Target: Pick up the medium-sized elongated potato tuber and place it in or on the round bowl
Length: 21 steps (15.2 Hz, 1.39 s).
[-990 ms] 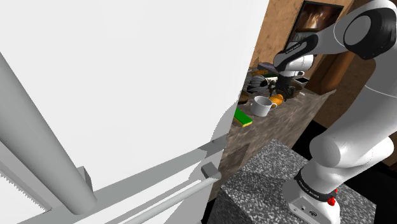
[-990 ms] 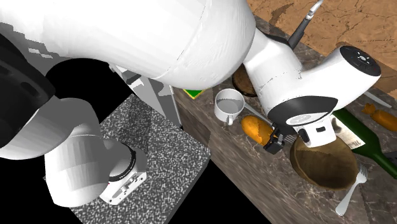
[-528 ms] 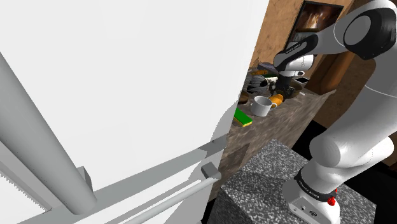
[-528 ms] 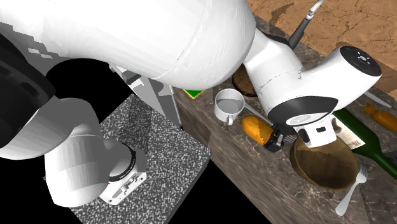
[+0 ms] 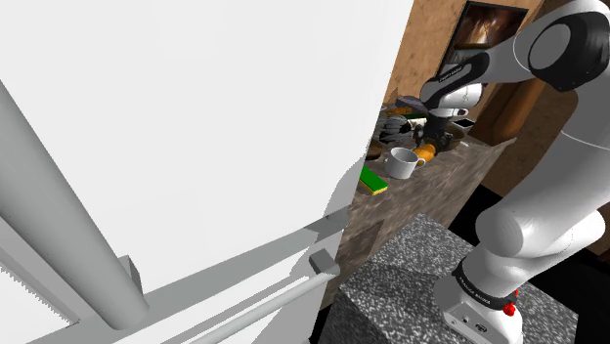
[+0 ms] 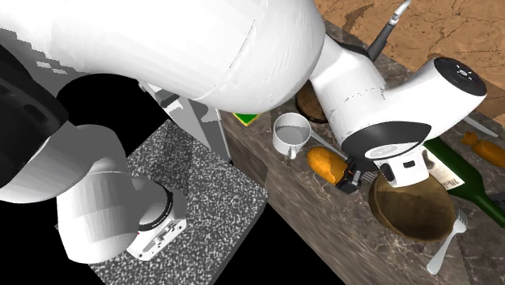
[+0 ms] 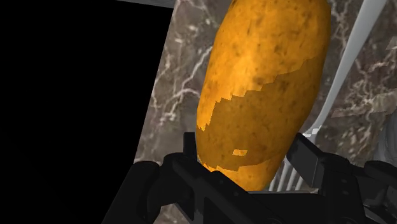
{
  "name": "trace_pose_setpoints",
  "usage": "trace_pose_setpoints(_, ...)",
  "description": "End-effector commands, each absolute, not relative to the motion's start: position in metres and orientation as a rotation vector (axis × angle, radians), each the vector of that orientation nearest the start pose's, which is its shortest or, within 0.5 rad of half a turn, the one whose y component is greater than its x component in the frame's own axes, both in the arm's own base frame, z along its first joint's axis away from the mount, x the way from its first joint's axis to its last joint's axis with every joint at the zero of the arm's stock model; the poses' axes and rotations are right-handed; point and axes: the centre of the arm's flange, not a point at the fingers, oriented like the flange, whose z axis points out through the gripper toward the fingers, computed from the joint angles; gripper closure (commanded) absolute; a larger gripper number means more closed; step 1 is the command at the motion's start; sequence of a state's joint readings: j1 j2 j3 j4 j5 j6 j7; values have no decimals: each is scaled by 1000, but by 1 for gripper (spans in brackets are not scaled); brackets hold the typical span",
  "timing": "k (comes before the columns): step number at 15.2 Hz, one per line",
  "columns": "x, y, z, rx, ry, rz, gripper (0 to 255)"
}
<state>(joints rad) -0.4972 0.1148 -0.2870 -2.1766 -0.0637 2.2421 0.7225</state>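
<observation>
An orange-brown elongated potato [image 7: 261, 89] lies on the dark marble counter [image 6: 324, 219]. My black gripper [image 7: 248, 159] is shut on its near end, and both fingers press against its sides. From the second exterior view the potato [image 6: 326, 163] rests between a white mug and the round wooden bowl [image 6: 413, 212], with the gripper [image 6: 350, 176] at the end nearest the bowl. The bowl holds nothing. In the shoulder view the potato [image 5: 426, 152] and gripper [image 5: 437, 145] sit just beyond the mug.
A white mug [image 6: 290, 133] stands beside the potato. A green bottle [image 6: 457, 174], a fork [image 6: 447, 239] and a smaller potato [image 6: 488, 151] lie around the bowl. A green block [image 5: 372, 180] sits near the counter's edge. A large white panel [image 5: 196, 127] covers the shoulder view's left.
The fingers have closed onto the potato's end since a second ago. The arm and the potato have otherwise stayed in place.
</observation>
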Motion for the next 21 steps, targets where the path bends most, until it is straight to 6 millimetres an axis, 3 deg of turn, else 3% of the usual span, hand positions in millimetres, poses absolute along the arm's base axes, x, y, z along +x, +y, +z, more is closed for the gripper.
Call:
trace_pose_setpoints(1,384,-384,346,-2395,2153,78,255)
trace_pose_setpoints(21,384,-384,451,-2395,2153,78,255)
